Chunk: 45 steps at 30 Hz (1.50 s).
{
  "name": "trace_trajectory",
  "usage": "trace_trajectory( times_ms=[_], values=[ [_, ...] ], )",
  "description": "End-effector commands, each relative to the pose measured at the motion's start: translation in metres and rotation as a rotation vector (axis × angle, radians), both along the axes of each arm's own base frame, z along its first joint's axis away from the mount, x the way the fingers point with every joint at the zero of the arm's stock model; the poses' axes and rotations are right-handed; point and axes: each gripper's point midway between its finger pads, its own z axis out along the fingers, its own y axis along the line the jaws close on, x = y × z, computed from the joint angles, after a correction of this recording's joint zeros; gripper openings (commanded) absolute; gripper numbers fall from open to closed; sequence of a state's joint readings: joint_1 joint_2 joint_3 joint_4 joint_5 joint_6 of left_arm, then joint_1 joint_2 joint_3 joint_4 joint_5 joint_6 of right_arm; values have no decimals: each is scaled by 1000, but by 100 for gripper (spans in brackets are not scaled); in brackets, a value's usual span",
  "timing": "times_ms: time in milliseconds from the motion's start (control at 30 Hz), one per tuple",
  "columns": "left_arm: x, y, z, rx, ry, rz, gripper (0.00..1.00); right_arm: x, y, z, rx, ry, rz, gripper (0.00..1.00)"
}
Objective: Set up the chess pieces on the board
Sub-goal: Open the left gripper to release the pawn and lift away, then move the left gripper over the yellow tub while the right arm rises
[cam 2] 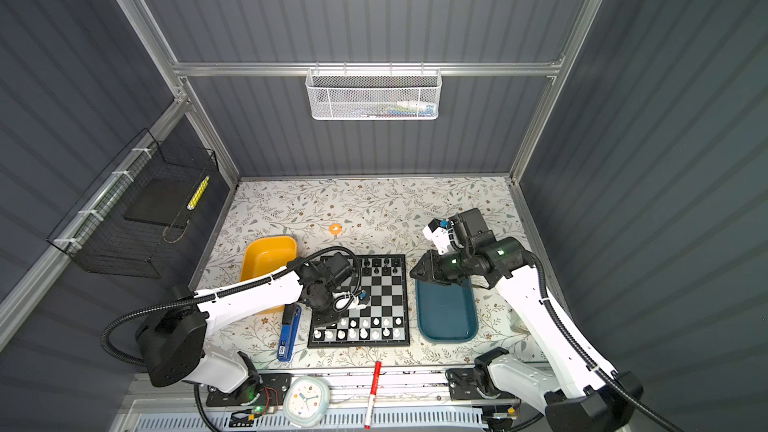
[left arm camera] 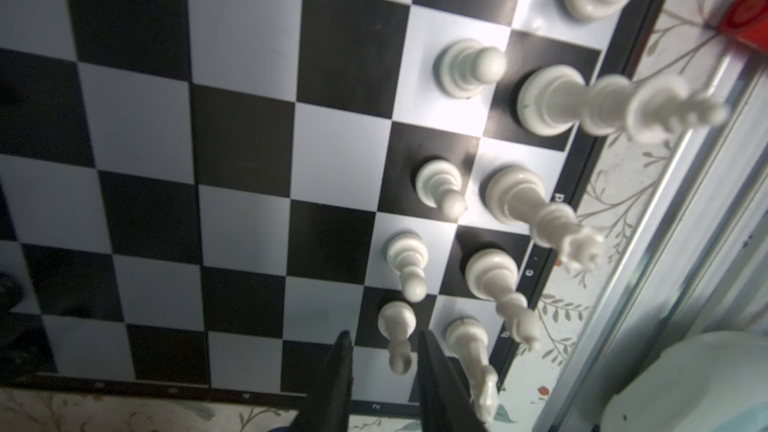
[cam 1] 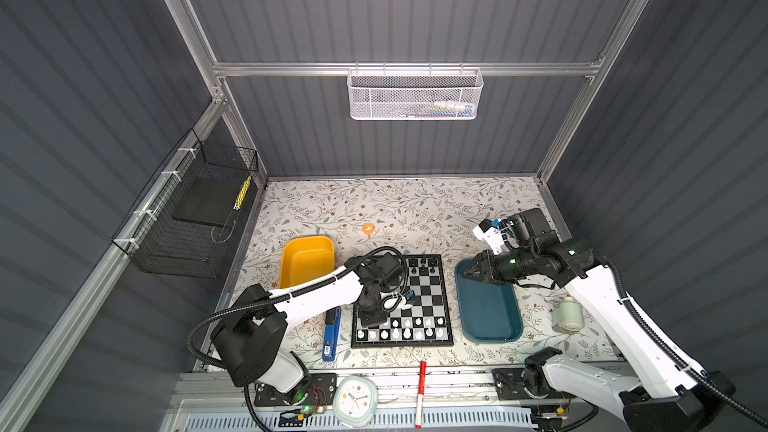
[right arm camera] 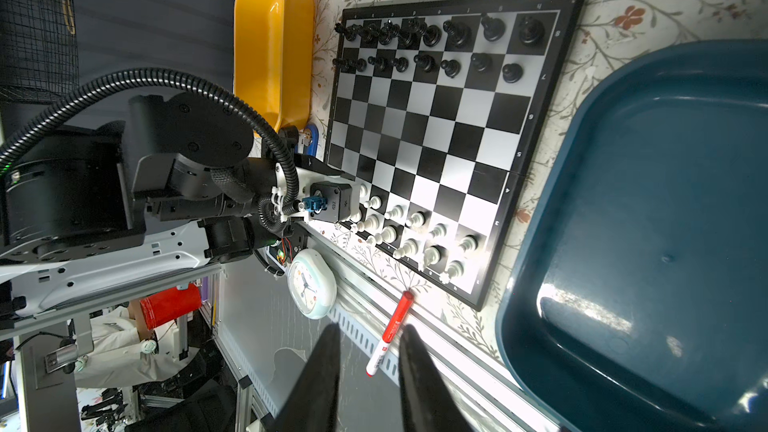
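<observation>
The board (cam 1: 428, 297) (cam 2: 384, 290) lies mid-table, seen in both top views. Black chess pieces (cam 1: 424, 265) (right arm camera: 436, 43) fill its two far rows. White chess pieces (cam 1: 407, 328) (cam 2: 365, 328) stand on its two near rows. My left gripper (cam 1: 368, 324) (left arm camera: 384, 334) hangs over the board's near-left corner. It is open, its fingers either side of a standing white pawn (left arm camera: 397, 322) and clear of it. My right gripper (cam 1: 463, 274) (right arm camera: 370, 328) hovers over the far end of the teal tray (cam 1: 490, 313), open and holding nothing.
A yellow tray (cam 1: 307, 259) sits left of the board, with a blue stapler (cam 1: 331, 336) nearer the front. A red marker (cam 1: 420, 392) and a clock (cam 1: 353, 401) lie on the front rail. An orange tape roll (cam 1: 368, 228) is behind the board. A white round object (cam 1: 567, 315) sits right of the teal tray.
</observation>
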State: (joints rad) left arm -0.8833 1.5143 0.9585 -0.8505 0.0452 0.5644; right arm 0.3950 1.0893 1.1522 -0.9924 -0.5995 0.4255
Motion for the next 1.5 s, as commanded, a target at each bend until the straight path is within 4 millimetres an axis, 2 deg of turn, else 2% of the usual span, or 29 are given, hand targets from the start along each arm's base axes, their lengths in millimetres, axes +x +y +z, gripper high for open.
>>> trace_trajectory(
  times_ms=[0, 267, 433, 533, 733, 800, 1067, 1267, 1433, 1467],
  values=[
    [-5, -2, 11, -11, 11, -16, 29, 2, 2, 7, 8, -19, 16, 28],
    [-2, 0, 28, -6, -13, -37, 29, 4, 1, 13, 2, -33, 23, 28],
    [11, 5, 45, -10, -63, 1, 29, 5, 0, 17, 8, -45, 18, 28],
    [22, 14, 53, -23, -66, 75, 29, 5, 0, 19, 10, -48, 18, 28],
    [52, 45, 72, -60, -84, 283, 29, 9, 0, 25, 16, -58, 10, 28],
    [58, 56, 76, -63, -83, 341, 29, 17, 3, 20, 13, -41, 7, 28],
    [84, 109, 83, -74, -63, 617, 31, 42, 15, 22, 48, -72, -7, 28],
    [88, 139, 75, -72, -44, 786, 42, 61, 27, 22, 70, -77, 12, 28],
    [90, 161, 69, -65, -71, 883, 46, 71, 34, 23, 70, -66, 38, 28],
    [91, 166, 70, -70, -80, 903, 50, 72, 35, 24, 66, -66, 46, 28]
  ],
)
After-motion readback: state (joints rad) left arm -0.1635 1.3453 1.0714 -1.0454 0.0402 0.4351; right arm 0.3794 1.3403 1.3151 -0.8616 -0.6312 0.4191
